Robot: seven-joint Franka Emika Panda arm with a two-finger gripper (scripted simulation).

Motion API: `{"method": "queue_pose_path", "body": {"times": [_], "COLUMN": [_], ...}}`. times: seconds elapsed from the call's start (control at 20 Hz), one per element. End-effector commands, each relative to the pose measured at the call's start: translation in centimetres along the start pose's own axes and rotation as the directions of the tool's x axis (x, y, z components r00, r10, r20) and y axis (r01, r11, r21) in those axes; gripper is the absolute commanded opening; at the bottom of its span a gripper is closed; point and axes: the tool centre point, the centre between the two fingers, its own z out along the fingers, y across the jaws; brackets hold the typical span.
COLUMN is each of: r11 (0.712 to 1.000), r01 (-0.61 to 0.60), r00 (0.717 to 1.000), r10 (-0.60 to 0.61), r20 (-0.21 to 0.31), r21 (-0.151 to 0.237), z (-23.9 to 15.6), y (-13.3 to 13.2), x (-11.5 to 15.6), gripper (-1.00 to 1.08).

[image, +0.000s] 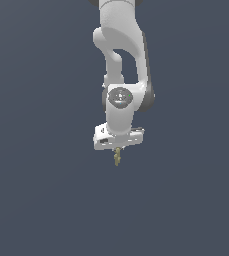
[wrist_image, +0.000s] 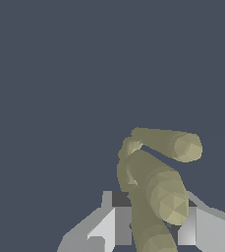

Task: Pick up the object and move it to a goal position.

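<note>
The object (image: 117,158) is a small lumpy olive-yellow piece that hangs just below the white hand of the arm in the exterior view. My gripper (image: 117,151) is shut on it from above, and its fingers are barely visible there. In the wrist view the object (wrist_image: 155,189) fills the space between the two grey fingers (wrist_image: 109,226), and its knobbly lobes stick out beyond them. No goal marker shows in either view.
A plain dark blue-grey ground fills both views around the arm. The white arm (image: 121,75) comes down from the top of the exterior view. No other objects are in sight.
</note>
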Motion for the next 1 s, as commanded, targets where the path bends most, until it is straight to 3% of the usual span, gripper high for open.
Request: {"method": "queue_pose_path", "body": {"times": [0.0, 0.55, 0.95], "r11": [1.0, 1.0, 1.0], "r01": [0.0, 0.0, 0.0], "r00": [1.0, 1.0, 1.0], "r10": [0.0, 0.0, 0.0], "r20": [0.0, 0.0, 0.0], "r21": [0.0, 0.0, 0.0], "z": [0.0, -0.8, -5.4], "y": [0.0, 0.0, 0.0], "x": [0.0, 0.0, -0.4], "gripper": [-1.0, -1.0, -1.0]}}
